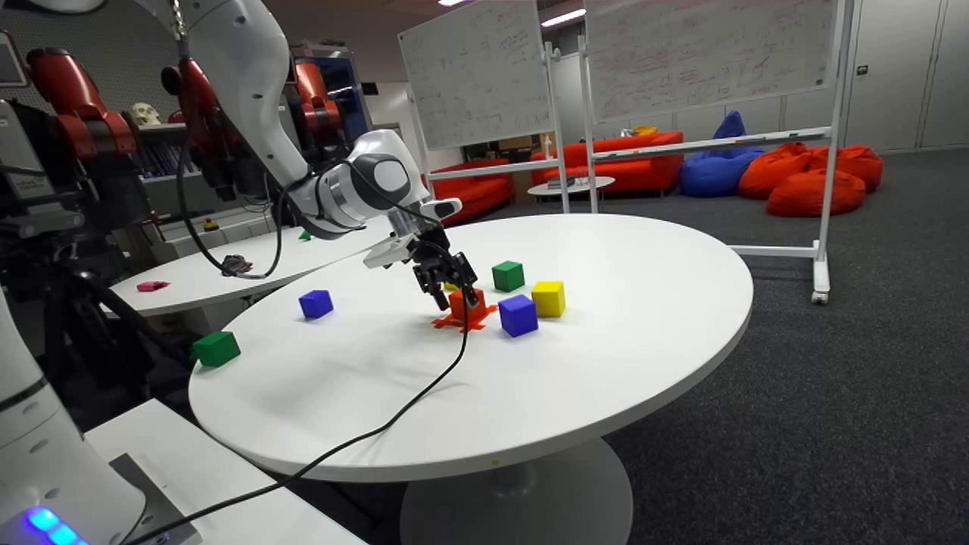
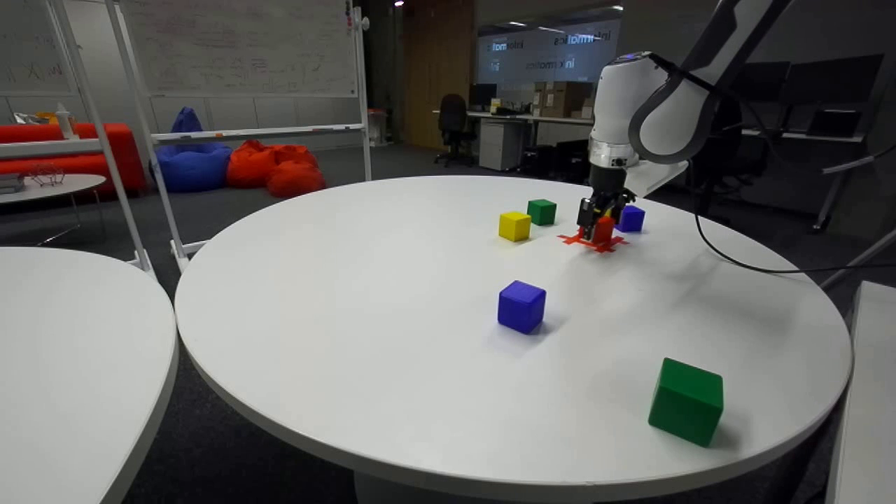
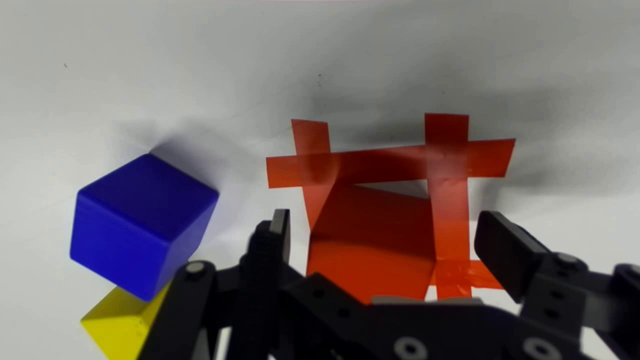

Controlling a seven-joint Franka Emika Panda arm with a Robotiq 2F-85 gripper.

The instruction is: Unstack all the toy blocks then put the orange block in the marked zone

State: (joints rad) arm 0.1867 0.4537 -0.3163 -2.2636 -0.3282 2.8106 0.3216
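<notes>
"What carries it all?"
"A round white bench (image 1: pixel 621 363), with a red tape square (image 3: pixel 448 210) on it."
"Anything in that?"
"An orange block (image 3: pixel 372 230)."
"Near the tape square?"
"A blue block (image 1: pixel 518 316), a yellow block (image 1: pixel 548 300), a green block (image 1: pixel 508 276) and a second yellow block (image 2: pixel 514 227)."
"Farther out?"
"A second blue block (image 2: pixel 521 307) stands well apart from the square, a second green block (image 2: pixel 686 401) farther still."

Toy blocks (image 2: pixel 521 306) unstacked, the orange block (image 3: pixel 372 245) seemingly flat within the red-taped marked zone (image 3: pixel 449 215)
</notes>
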